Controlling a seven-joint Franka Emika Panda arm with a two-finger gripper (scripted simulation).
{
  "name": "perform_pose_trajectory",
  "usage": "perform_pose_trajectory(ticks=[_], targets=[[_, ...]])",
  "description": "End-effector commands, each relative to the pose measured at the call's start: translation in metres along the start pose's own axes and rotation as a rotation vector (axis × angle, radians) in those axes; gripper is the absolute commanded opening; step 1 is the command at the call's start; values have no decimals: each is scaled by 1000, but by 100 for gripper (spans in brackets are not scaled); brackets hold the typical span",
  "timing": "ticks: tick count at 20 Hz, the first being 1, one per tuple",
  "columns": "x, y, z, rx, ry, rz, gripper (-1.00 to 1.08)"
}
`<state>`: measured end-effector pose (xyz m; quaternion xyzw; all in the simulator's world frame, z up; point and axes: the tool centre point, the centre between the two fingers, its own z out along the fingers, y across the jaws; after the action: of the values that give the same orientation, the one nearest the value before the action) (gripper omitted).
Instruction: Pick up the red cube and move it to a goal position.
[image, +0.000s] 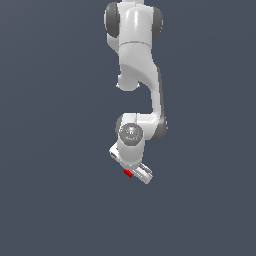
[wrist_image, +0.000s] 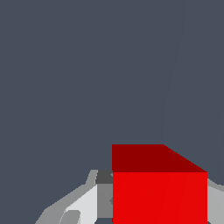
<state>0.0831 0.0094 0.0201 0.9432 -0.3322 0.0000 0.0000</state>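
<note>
Red cube location is given at the end of this entry, since items are listed from largest to smallest

1. Plain dark grey-blue background (image: 55, 150). It fills both views. No edge, seam or marking is seen on it, so it cannot be told whether a floor or a table surface is shown.

2. White, glossy jointed robot arm with dark grey joint covers (image: 137, 55). It is seen entering from the top of the exterior view and running downward. A rounded elbow is shown near the middle of that view, with a round grey disc-shaped joint face (image: 131, 133) turned toward the camera. Below this disc the wrist section is tilted toward the exterior view's right.

3. White two-fingered gripper (image: 134, 173). It is mounted at the lowest end of the arm and is angled downward. In the wrist view, pale grey and white finger parts (wrist_image: 83, 201) are seen on either side of the cube. The jaws are closed to a narrow gap with the cube clamped between them.

4. Tiny, bright red, plain-faced cube (image: 128, 173). It is held at the gripper's tip, on the side toward the exterior view's left. In the wrist view the cube (wrist_image: 159, 197) is shown close up, with a brightly lit face and a darker red face above it. Whether the cube is touching the background surface or is held clear of it cannot be told
</note>
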Motion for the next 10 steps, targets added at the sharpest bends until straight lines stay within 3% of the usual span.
perform_pose_trajectory(ticks=[1,10], targets=[[0,0,0,0,0,1,-100],[-4,-4,-16,0,0,1,-100]])
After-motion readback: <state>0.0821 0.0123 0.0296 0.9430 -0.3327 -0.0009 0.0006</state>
